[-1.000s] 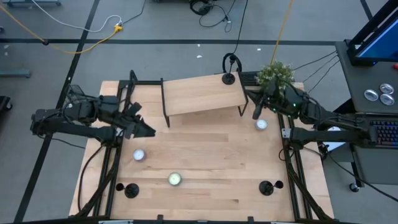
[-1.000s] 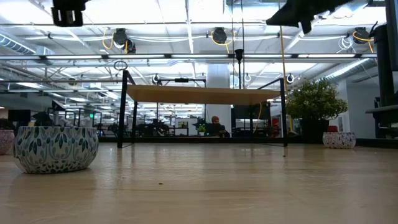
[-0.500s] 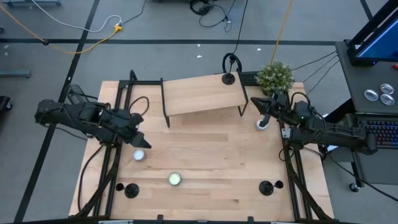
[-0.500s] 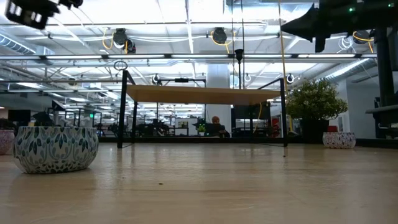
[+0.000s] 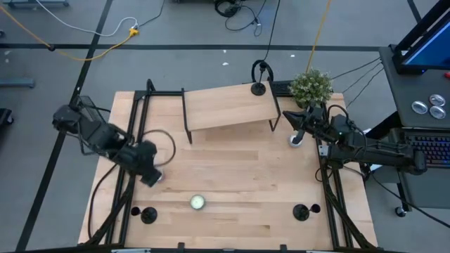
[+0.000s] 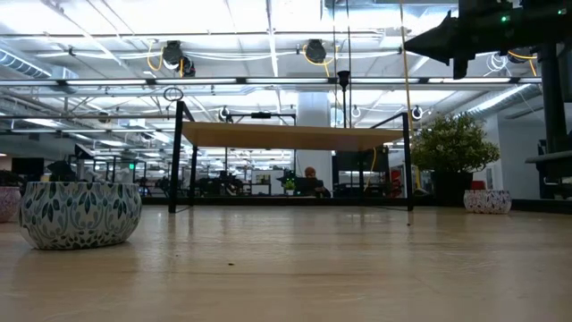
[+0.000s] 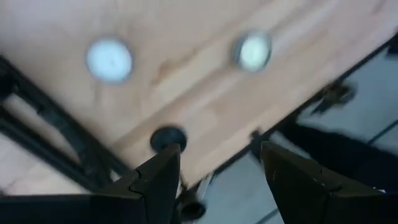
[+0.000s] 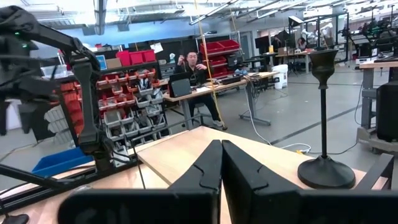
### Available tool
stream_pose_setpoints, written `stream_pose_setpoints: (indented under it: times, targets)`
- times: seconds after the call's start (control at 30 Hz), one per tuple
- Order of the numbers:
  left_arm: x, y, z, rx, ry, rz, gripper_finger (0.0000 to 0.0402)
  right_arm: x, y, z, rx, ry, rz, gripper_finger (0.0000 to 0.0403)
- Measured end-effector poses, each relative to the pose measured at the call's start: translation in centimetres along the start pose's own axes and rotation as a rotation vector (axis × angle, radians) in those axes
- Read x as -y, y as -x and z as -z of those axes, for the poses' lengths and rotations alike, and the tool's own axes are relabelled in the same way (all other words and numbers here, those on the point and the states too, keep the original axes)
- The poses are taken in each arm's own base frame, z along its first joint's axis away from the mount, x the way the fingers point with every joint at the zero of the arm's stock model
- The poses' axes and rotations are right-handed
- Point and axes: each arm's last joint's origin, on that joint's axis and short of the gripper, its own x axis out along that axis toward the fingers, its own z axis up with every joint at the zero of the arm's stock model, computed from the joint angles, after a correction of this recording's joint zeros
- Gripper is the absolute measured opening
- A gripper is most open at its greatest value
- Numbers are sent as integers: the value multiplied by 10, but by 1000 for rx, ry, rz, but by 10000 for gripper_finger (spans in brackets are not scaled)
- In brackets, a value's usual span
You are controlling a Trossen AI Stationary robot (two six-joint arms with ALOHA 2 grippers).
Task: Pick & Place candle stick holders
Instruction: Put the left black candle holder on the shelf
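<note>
Table [image 5: 232, 169] is pale wood, smooth with a matt grain. Holders [image 5: 301, 211] look like matt black metal. Tealights [image 5: 197, 202] have patterned cups. Shelf [image 5: 228, 107] is light wood on thin black metal legs.

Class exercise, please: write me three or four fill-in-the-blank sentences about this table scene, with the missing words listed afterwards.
1. The right hand has its fingers ____.
2. On the raised wooden shelf stands ____ candle stick holder.
3. The other two holders stand near the table's ____ edge in the high view.
4. The left hand, fingers apart, holds ____.

Missing words: shut; one; bottom; nothing
</note>
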Motion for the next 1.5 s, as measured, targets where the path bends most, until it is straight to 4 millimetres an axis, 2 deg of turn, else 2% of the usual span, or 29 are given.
stream_pose_setpoints:
  times: [0.23,0.37,0.67,0.9,1.2,1.5]
  targets:
    - [3,-5,32,-115,-56,-8,230,0,0,0,0,0,0,0]
    - [2,-6,50,-144,-159,0,230,0,0,0,0,0,0,0]
    - [-2,-7,74,-59,-310,33,230,0,0,0,0,-2,0,0]
    - [-6,-6,84,-63,-319,33,230,0,0,0,0,-2,0,0]
    - [0,-7,89,-63,-319,92,230,0,0,0,0,-3,0,0]
    - [10,-32,97,-72,-408,-40,230,0,0,0,-1,-3,1,0]
